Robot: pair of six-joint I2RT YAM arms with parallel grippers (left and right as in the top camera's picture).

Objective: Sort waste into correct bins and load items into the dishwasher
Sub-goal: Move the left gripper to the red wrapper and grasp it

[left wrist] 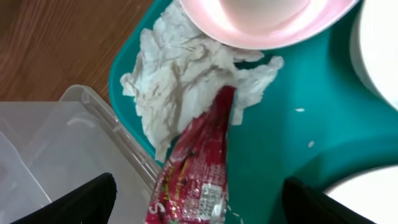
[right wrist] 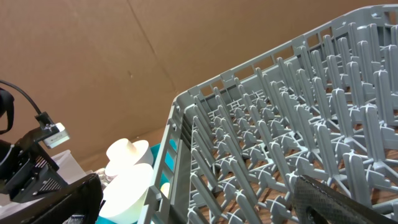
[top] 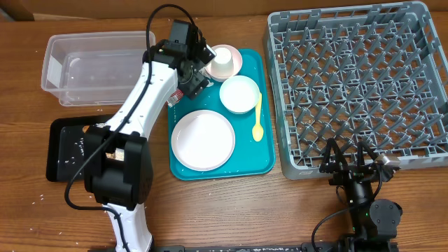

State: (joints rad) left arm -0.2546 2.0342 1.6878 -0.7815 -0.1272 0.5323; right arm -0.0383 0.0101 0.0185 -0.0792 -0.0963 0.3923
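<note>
Wooden table point(top: 231, 210): clear tub point(top: 53, 67), black tray point(top: 59, 150) left; teal tray point(top: 246, 158) centre; grey dish rack point(top: 350, 77) right.

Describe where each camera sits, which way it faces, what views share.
Overhead: above the table, facing down on tray, rack, left arm, right arm.
Left wrist: over the tray, facing napkin and wrapper; left fingers show.
Right wrist: beside the rack, facing across its pegs; right fingers show.
Shared: overhead and left wrist both show the pink dish.
</note>
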